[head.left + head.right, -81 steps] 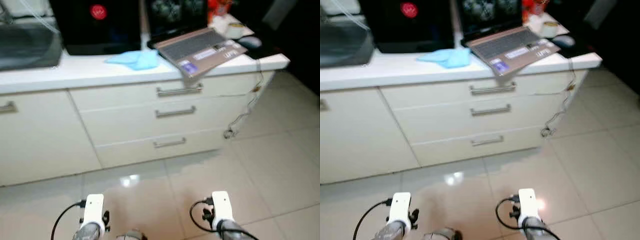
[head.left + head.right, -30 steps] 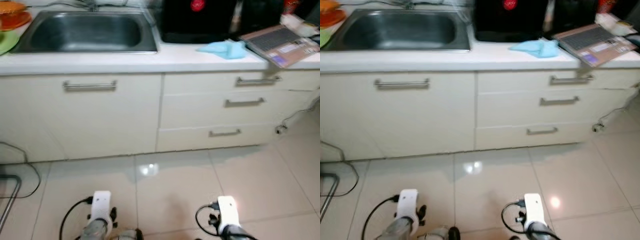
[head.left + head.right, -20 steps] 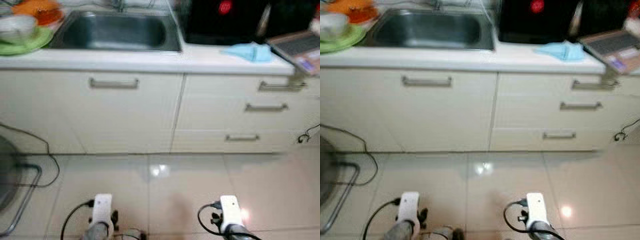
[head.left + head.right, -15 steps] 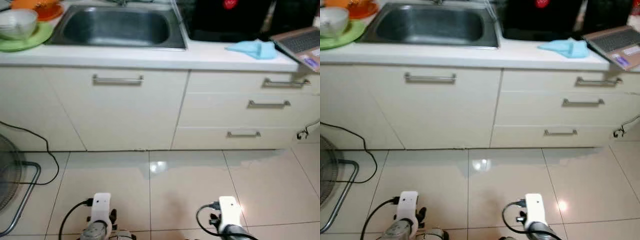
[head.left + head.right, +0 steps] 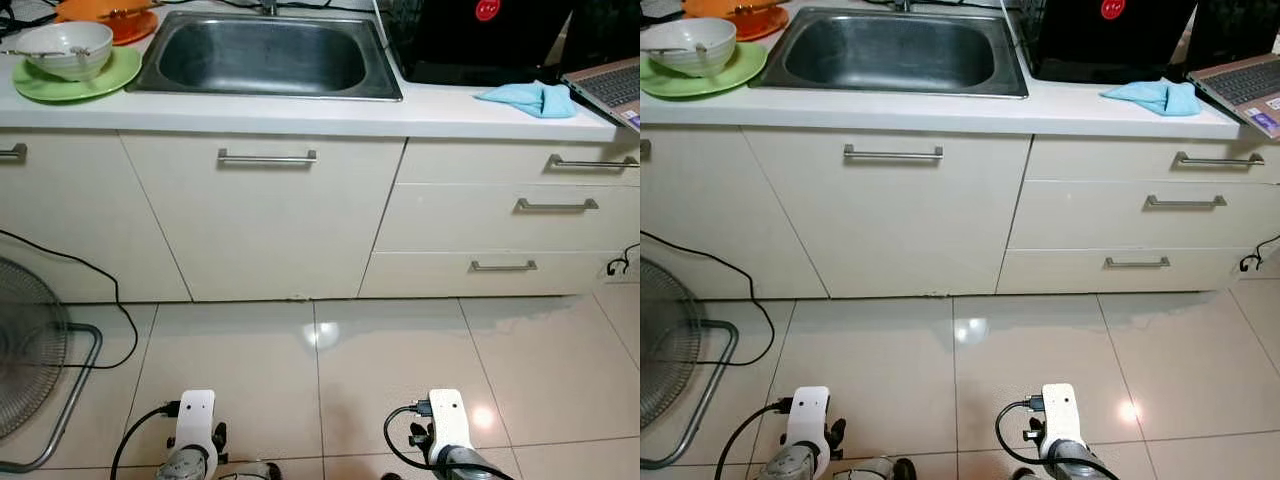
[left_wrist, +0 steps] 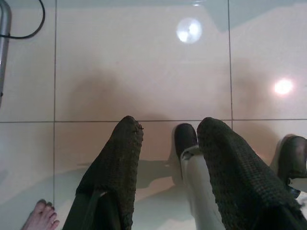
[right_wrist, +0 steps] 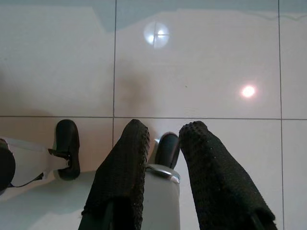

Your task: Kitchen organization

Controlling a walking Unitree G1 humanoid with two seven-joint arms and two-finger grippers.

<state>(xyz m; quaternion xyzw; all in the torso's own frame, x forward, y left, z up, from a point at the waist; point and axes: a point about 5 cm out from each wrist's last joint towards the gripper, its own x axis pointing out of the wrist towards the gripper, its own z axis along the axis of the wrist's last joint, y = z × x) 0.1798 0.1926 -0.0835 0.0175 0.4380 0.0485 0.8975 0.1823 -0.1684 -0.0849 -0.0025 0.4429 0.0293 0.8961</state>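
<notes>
camera had swung left since earlier frames: sink (image 5: 265, 55) sat centre, green plate (image 5: 75, 80) with bowl (image 5: 68, 45) came into sight, fan (image 5: 30, 360) at floor left. laptop (image 5: 610, 88) was cut off at right edge, blue cloth (image 5: 530, 97) beside it on counter (image 5: 300, 112). both arms hung idle over tiles. left gripper (image 6: 168, 143) fingers apart, right gripper (image 7: 163, 143) likewise, nothing held. left wrist view caught bare toes (image 6: 42, 215) (a person's, mostly cropped).
</notes>
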